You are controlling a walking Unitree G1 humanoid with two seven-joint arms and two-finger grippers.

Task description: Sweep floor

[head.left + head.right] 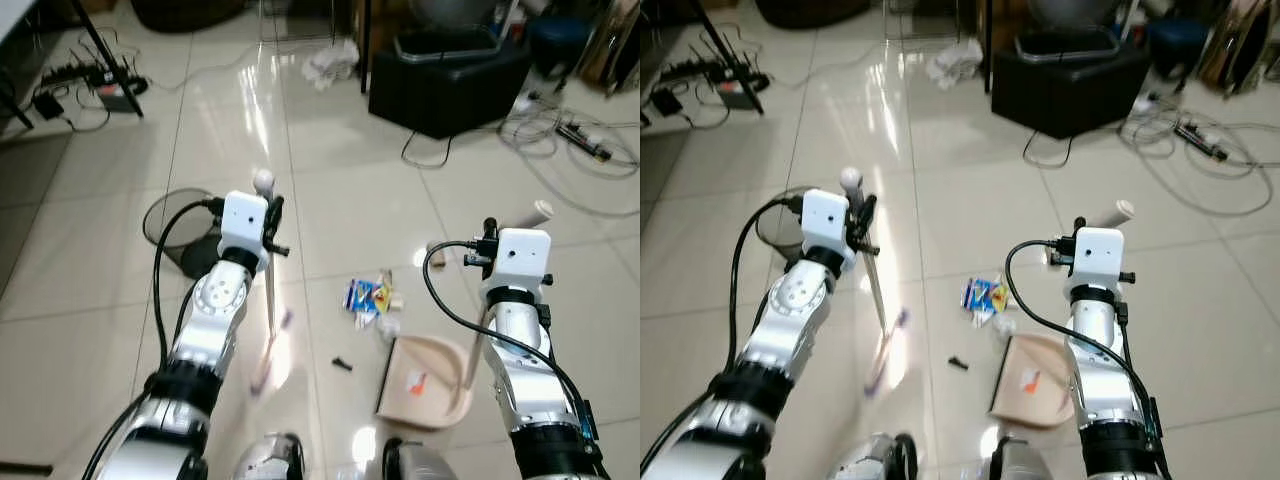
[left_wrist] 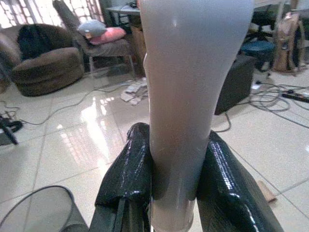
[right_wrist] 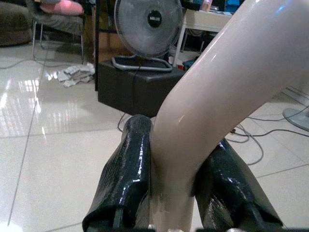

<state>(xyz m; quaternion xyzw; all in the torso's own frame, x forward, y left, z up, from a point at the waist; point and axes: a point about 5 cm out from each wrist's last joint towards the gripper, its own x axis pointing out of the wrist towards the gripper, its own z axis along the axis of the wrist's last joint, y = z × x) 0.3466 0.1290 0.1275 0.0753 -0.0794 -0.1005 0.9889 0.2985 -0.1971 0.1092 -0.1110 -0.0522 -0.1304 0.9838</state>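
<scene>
Fingers of the left gripper (image 2: 171,193) squeeze a pale broom handle (image 2: 188,96); the right gripper (image 3: 176,193) pinches the beige dustpan handle (image 3: 227,92) tight.

Both silver arms reach forward over the floor, bent at the elbow, each with a white wrist block. The left gripper (image 2: 175,193) has its two black fingers (image 2: 126,179) pressed on a pale broom handle (image 2: 186,96). The right gripper (image 3: 176,193), a little nearer, appears clamped the same way on the cream dustpan handle (image 3: 227,92).
</scene>
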